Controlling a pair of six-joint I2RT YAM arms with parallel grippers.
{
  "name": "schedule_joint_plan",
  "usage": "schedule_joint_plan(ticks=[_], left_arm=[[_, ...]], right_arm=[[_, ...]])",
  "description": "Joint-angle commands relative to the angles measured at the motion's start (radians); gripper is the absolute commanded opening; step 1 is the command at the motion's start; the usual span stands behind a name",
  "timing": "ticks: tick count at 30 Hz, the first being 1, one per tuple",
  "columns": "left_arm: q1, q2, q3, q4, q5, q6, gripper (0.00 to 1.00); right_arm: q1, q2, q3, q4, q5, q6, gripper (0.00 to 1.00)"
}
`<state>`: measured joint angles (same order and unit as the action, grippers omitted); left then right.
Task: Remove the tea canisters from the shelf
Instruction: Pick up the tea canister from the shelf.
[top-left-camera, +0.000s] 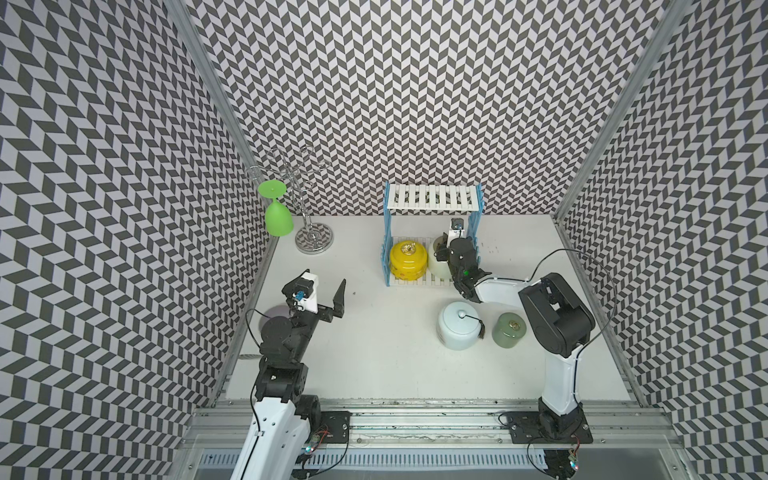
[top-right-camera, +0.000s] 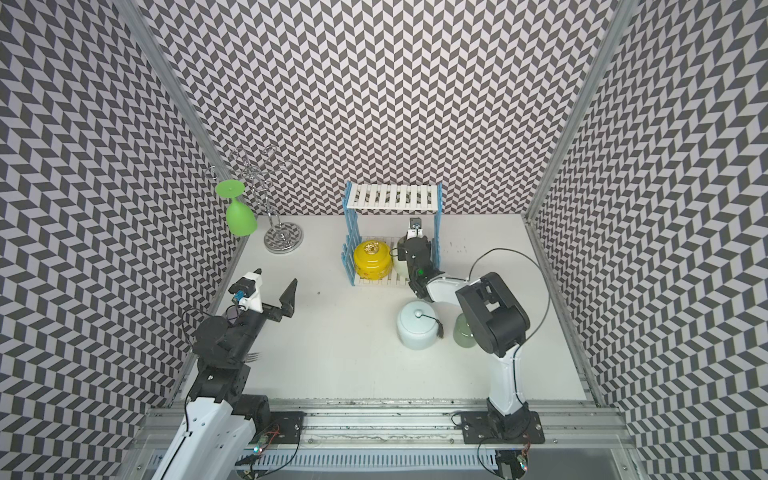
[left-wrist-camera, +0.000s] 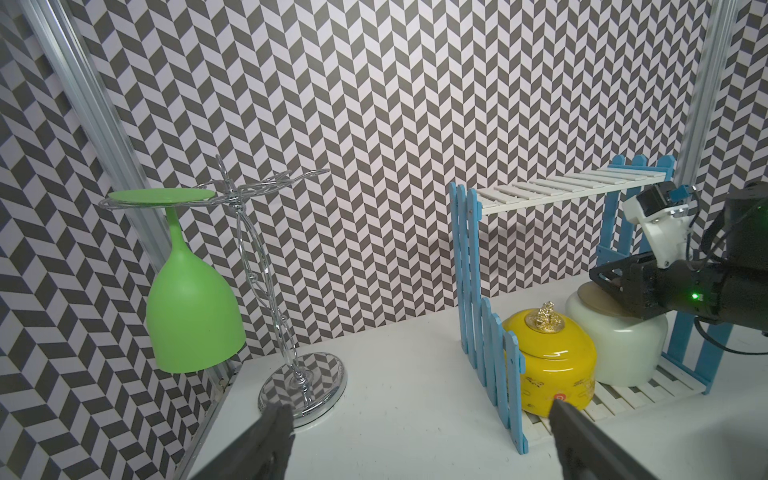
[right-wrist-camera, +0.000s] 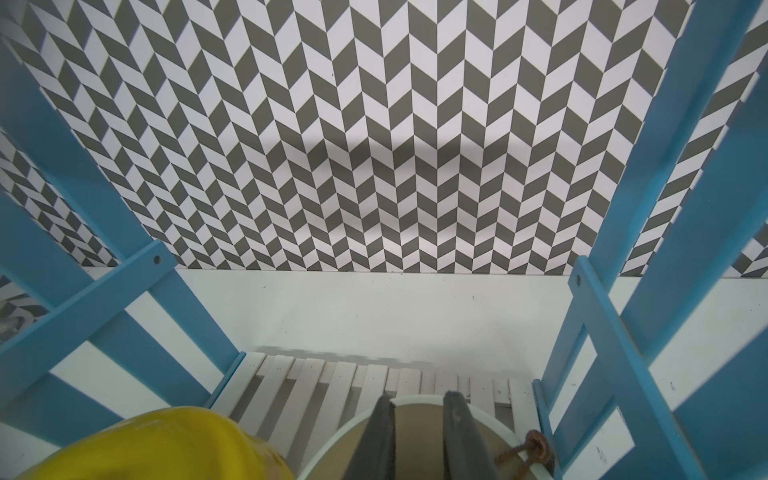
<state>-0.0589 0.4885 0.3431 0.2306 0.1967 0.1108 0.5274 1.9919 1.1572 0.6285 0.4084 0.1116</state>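
The shelf (top-left-camera: 432, 197) (top-right-camera: 392, 196) (left-wrist-camera: 561, 187) stands at the back; its top board is bare. On its lower slats (right-wrist-camera: 291, 374) sit a yellow canister (top-left-camera: 408, 261) (top-right-camera: 372, 260) (left-wrist-camera: 548, 357) (right-wrist-camera: 158, 444) and a cream canister (top-left-camera: 437, 266) (top-right-camera: 400, 266) (left-wrist-camera: 619, 349) with a tan lid (right-wrist-camera: 417, 436). My right gripper (top-left-camera: 440, 249) (left-wrist-camera: 602, 278) (right-wrist-camera: 417, 399) reaches in under the top board, shut on the cream canister's lid. A pale blue canister (top-left-camera: 458, 326) (top-right-camera: 417, 324) and a small sage green one (top-left-camera: 509, 330) stand on the table in front. My left gripper (top-left-camera: 326, 286) (left-wrist-camera: 419, 411) hangs open and holds nothing.
An upside-down green goblet (top-left-camera: 277, 218) (left-wrist-camera: 191, 307) hangs from a chrome wire stand (top-left-camera: 313, 241) (left-wrist-camera: 303, 386) at the back left. The right arm's elbow (top-left-camera: 557, 316) rises beside the sage canister. Patterned walls close in three sides.
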Motion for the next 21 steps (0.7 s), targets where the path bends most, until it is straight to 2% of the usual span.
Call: schedule_joint_plan(ticks=[1,3,14,17,21], left_arm=[[-0.004,-0.008,-0.004,0.012,-0.013,0.007,1.00],[-0.008,-0.009,-0.012,0.030,-0.011,0.009,1.00],[0.000,-0.041,0.003,0.013,0.013,-0.004,1.00],[-0.003,-0.043,-0.012,0.025,-0.019,0.014,1.00],[-0.002,-0.042,-0.004,0.025,0.010,0.003,1.00]], right_arm=[[0.016,-0.026,-0.003,-0.052,-0.040,0.005,0.03],[0.018,-0.050,-0.007,-0.059,-0.039,0.007,0.00],[0.038,-0.218,-0.047,-0.062,-0.055,-0.002,0.00],[0.052,-0.255,-0.047,-0.073,-0.057,-0.015,0.00],[0.070,-0.315,-0.067,-0.076,-0.054,-0.019,0.00]])
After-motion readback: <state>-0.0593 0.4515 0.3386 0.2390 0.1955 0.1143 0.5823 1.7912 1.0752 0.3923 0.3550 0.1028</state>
